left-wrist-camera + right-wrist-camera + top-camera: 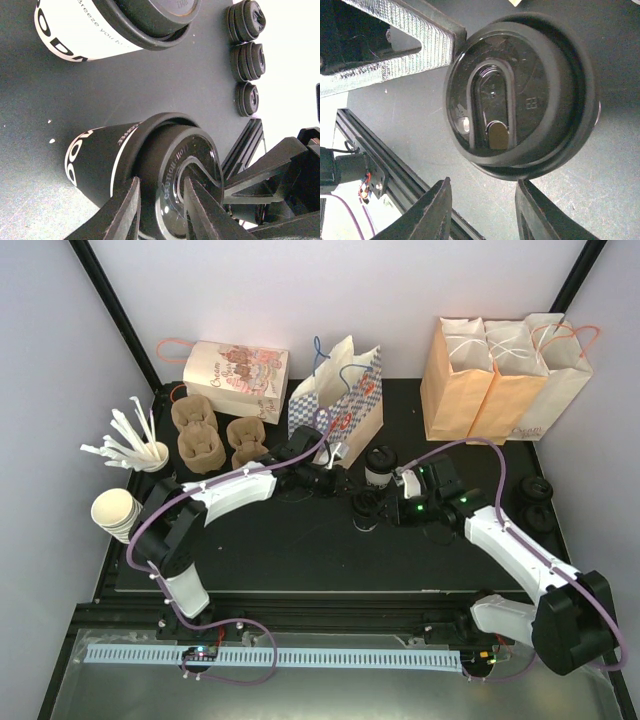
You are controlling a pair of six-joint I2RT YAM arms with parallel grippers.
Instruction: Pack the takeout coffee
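Your two arms meet near the middle of the black table (250, 560), and both coffees sit there between them. One lidded cup (379, 468) stands upright just ahead of the right gripper (372, 510); in the right wrist view you look straight down on its black lid (520, 95), with that gripper's fingers (432, 210) spread apart and short of the rim, touching nothing. The same cup (107, 160) is in front of your left gripper (161, 210) too (in the overhead view its black lid shows between the two grippers). There the left fingers (125, 212) reach over the edge of its lid (180, 180), one on either side of the raised rim, narrowly parted; you cannot tell from these pictures whether they actually press on it. The second cup shows at the top of the left wrist view, well apart from the fingers. Three short stacks of spare black lids (247, 50) lie in a row at the table's right side. Toward the back, a blue-patterned paper bag (340, 390) stands open just behind the left wrist, with three plain paper bags (500, 375) at the far right and brown pulp carriers (205, 435) and a stack of plain white cups (115, 510) at the left.
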